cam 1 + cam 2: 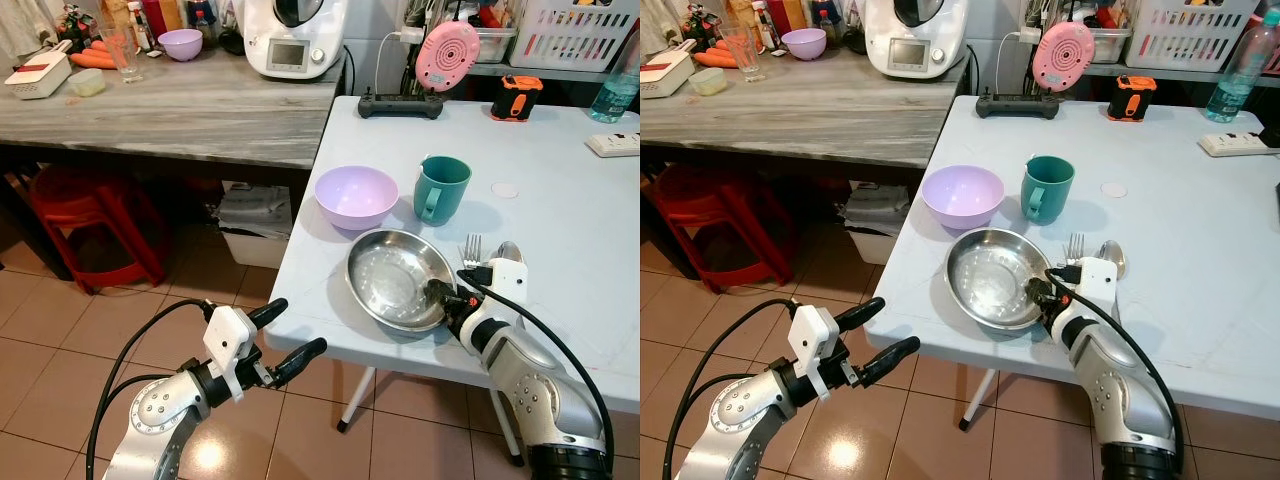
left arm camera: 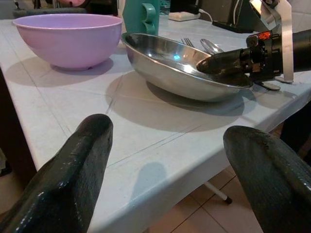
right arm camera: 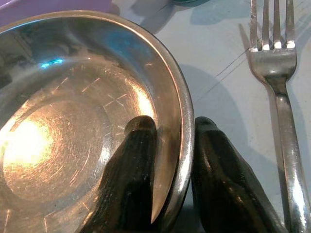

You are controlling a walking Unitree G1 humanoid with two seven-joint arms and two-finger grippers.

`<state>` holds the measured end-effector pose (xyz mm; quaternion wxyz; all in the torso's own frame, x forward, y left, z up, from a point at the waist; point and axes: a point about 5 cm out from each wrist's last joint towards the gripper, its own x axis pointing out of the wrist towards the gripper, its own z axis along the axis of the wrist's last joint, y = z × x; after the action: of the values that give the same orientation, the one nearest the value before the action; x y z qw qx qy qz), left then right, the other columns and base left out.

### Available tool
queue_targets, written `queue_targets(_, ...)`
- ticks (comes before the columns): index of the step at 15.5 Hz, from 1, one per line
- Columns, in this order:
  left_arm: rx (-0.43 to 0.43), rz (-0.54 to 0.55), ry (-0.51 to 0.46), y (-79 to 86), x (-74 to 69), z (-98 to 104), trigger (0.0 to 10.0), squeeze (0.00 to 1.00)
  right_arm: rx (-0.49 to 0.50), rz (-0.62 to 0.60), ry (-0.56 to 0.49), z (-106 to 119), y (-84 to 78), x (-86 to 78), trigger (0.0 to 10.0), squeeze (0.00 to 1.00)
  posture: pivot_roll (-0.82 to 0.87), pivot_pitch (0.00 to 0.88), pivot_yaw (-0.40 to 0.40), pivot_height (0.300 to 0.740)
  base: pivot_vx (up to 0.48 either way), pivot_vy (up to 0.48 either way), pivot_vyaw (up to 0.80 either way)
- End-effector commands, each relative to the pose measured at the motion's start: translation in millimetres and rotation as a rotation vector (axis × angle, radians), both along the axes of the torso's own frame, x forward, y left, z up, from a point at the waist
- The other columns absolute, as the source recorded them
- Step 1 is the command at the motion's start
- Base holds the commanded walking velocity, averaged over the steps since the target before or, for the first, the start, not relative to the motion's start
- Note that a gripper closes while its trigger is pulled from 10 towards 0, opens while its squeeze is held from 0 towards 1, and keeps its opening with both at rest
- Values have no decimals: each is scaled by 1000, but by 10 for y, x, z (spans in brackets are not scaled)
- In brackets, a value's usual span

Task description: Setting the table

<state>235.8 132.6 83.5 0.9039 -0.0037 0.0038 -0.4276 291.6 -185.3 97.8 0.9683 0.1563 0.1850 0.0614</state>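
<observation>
Spread wide, left pincer (image 1: 278, 338) hovers beside the table (image 1: 560, 200) edge while right pincer (image 3: 171, 160) clamps the steel plate's (image 1: 395, 275) rim beside the fork (image 3: 274, 63); a level, slow slide should avoid tipping.

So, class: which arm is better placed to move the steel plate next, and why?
Right. The right tool is already pinching the steel plate at its rim, one finger inside and one outside. The left tool hangs open beside the table edge, touching nothing.
</observation>
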Motion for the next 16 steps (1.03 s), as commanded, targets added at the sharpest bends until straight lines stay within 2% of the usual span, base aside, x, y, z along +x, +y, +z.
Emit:
queue_targets(1,14,-8,-26,2,-16,34,10000,0,41,29,57,-104,91,-27,0,0,-45,53,23,740,0,0,0)
queue_targets(7,10,3,-43,11,3,51,10000,0,76,-21,66,-58,76,5,0,0,-46,46,22,740,0,0,0)
queue_targets(10,-4,52,-73,47,78,115,10000,0,65,-48,45,22,89,28,0,0,-46,46,22,740,0,0,0)
queue_targets(11,-11,75,-85,58,86,127,10000,0,65,-49,47,27,93,30,2196,0,-46,46,22,740,0,0,0)
queue_targets(12,-20,125,-98,80,110,139,10000,0,30,-72,43,31,72,35,10000,0,-48,45,19,740,0,0,0)
queue_targets(15,-65,264,-120,176,201,201,10000,0,-98,-121,-17,71,84,23,10000,0,-29,39,4,740,0,0,0)
queue_targets(16,-85,325,-113,222,230,212,10000,0,-85,-84,-85,121,127,15,10000,0,-25,43,3,740,0,0,0)
